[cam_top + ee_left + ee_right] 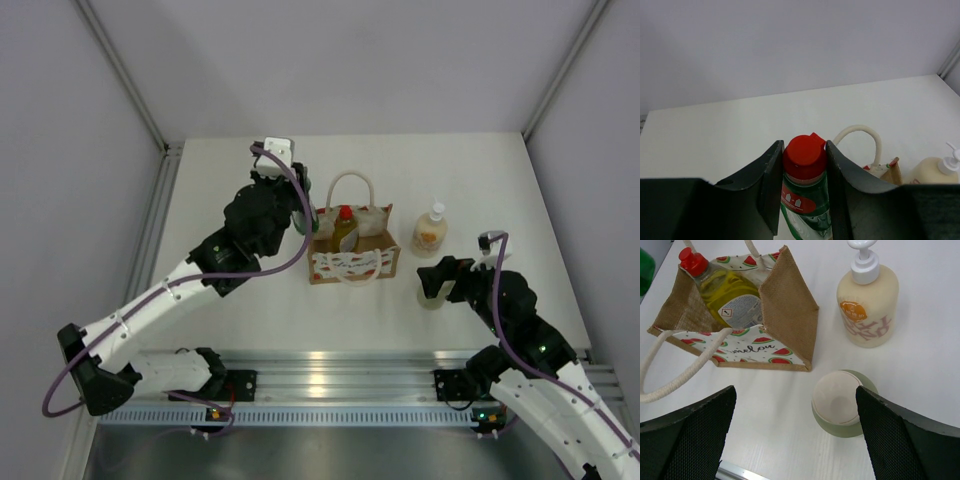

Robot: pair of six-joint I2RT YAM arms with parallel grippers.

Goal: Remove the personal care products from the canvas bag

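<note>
My left gripper (803,150) is shut on the dark green bottle (807,200) with a red cap, pinching it at the cap and neck. In the top view it hangs just left of the canvas bag (352,262), at the bag's far left corner. Inside the bag (790,305) a yellow bottle (732,290) with a red cap leans. On the table to the right of the bag stand the cream pump bottle (867,310) and a pale green bottle (840,402) with a white cap. Just above that pale green bottle my right gripper (795,405) is open, holding nothing.
One of the bag's cream loop handles (685,375) stands up at the back, the other flops over the front. A metal rail (330,365) runs along the table's near edge by the arm bases. Grey walls close in the white table (230,170) on three sides.
</note>
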